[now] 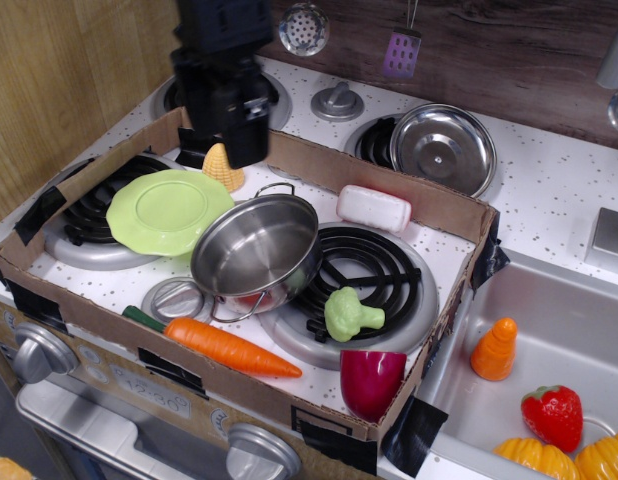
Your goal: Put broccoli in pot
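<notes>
The pale-green broccoli [349,313] lies on the front right burner inside the cardboard tray, just right of the pot. The shiny steel pot [257,255] is tilted, its opening facing the front left, and it looks empty. My black gripper [241,150] hangs over the tray's back left wall, above a yellow corn piece [223,166]. It is well behind the pot and far from the broccoli. Its fingers are dark and blurred, so I cannot tell how the jaws stand. It holds nothing that I can see.
A cardboard tray wall [389,185] rings the stove top. Inside are a light-green plate [169,210], a carrot [229,347], a white block [374,207] and a maroon cup [372,382]. A steel lid [444,147] lies behind. The sink [589,330] at right holds toy food.
</notes>
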Robot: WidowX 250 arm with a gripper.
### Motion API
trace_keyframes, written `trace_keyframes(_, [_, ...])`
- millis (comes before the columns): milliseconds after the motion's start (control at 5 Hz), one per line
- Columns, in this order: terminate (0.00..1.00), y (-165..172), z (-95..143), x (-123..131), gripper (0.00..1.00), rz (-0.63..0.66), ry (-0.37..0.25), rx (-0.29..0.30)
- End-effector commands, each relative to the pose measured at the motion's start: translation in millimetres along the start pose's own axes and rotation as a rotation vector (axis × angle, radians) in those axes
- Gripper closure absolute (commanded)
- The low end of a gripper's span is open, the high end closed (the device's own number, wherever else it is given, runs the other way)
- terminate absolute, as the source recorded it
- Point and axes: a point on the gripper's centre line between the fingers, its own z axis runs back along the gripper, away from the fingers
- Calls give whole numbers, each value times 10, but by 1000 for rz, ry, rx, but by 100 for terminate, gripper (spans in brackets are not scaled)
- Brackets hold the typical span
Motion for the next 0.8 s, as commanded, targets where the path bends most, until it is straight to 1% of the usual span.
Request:
trace_keyframes(0, [0, -568, 368, 226, 0, 394, 14, 56])
trace_keyframes(200, [0, -726, 181, 328, 0, 591, -51, 89])
trace_keyframes(400, [0, -798, -64, 386, 0, 719, -79, 121])
trace_keyframes(600, [0, -825, -173, 420, 0, 858, -105, 161])
